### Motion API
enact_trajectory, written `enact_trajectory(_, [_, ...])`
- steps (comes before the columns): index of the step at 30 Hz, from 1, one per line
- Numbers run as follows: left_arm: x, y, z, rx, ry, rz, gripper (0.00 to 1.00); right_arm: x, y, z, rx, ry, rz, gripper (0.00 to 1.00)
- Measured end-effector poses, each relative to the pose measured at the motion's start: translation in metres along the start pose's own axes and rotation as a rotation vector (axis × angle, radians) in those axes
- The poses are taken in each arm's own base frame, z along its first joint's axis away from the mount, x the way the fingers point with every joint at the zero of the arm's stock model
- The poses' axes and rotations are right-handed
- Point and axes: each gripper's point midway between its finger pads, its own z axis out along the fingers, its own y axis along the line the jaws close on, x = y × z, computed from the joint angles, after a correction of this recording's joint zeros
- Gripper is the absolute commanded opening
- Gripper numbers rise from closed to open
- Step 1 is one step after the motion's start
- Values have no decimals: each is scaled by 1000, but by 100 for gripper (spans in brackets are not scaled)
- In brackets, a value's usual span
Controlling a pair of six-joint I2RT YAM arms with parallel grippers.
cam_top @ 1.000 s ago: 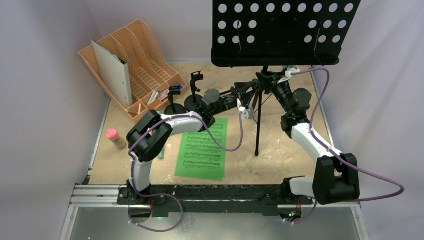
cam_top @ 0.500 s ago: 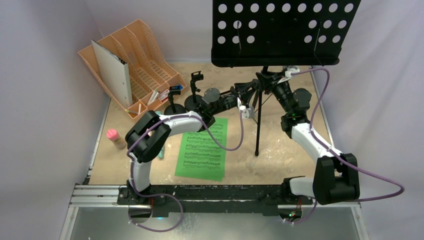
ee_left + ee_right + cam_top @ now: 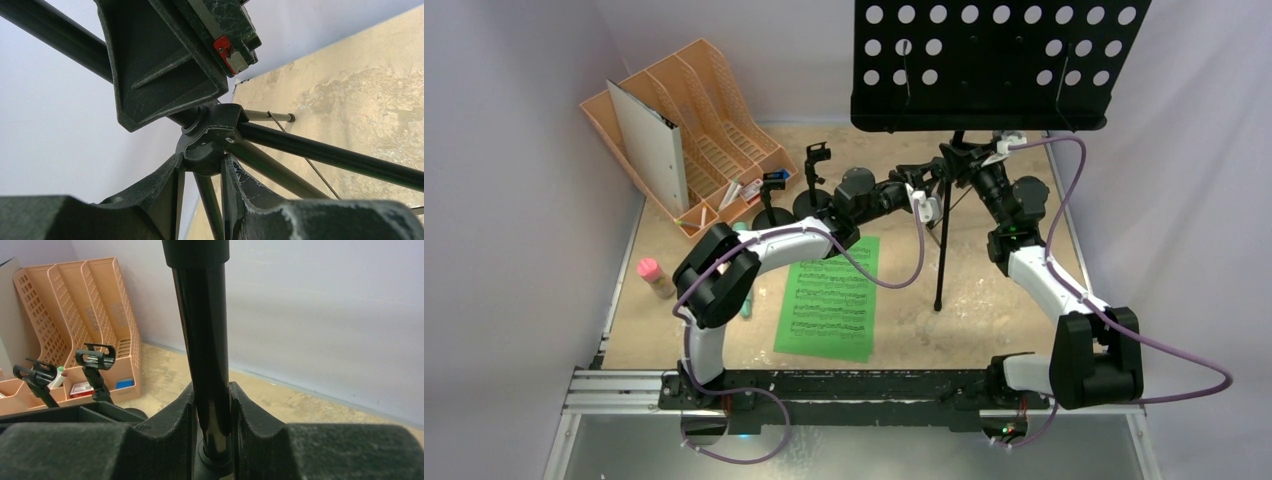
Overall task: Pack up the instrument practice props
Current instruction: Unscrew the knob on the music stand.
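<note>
**Left hand** [image 3: 201, 167]: the fingers have narrowed over the last second and now press on both sides of the leg hub [image 3: 212, 135] of the tripod [image 3: 941, 255]. The hand has also turned a little at the stand.

**Right hand** [image 3: 211, 405]: clamped on the upright pole [image 3: 202, 330] above the hub, its grip unchanged.

**Stand:** the perforated music desk [image 3: 994, 65] sits slightly higher and farther right in the overhead view than a second ago. This suggests the two hands are shifting the stand. One leg tip appears to rest on the tabletop [image 3: 994, 305]. With both grips set, collapsing the legs is judged to be the step in hand.

**Unpacked props:**
- The green sheet-music page [image 3: 829, 300] lies flat before the arm bases.
- Two clip poles [image 3: 772, 195] stand beside the orange file rack [image 3: 714, 120].
- The jar with a pink lid stands at the left edge.
</note>
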Motion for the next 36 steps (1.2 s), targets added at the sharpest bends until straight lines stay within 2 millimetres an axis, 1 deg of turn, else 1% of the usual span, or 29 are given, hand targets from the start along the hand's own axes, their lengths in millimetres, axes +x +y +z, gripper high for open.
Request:
enact_trajectory(4, [0, 0, 0, -9, 8, 4, 26, 0, 0, 0, 0, 0, 0, 2])
enact_trajectory(7, [0, 1, 0, -11, 10, 11, 31, 0, 0, 0, 0, 0, 0, 3])
enact_trajectory(12, [0, 1, 0, -11, 12, 26, 35, 0, 0, 0, 0, 0, -1, 2])
enact_trajectory(17, [-1, 1, 0, -13, 11, 39, 36, 0, 0, 0, -1, 1, -2, 2])
enact_trajectory(18, [-1, 1, 1, -14, 9, 45, 34, 0, 0, 0, -2, 1, -2, 2])
enact_trajectory(19, [-2, 1, 1, -14, 8, 45, 28, 0, 1, 0, -3, 1, -2, 2])
enact_trajectory(22, [-2, 0, 1, -10, 9, 51, 7, 0, 1, 0, -4, 1, -3, 2])
enact_trajectory(24, [-2, 0, 1, -10, 11, 50, 0, 0, 1, 0, -4, 2, -2, 2])
enact_trajectory(30, [0, 0, 1, -22, 24, 20, 0, 0, 1, 0, -4, 3, -2, 2])
enact_trajectory(36, [2, 2, 1, -56, 58, -122, 0, 0, 0, 0, -2, 5, -3, 2])
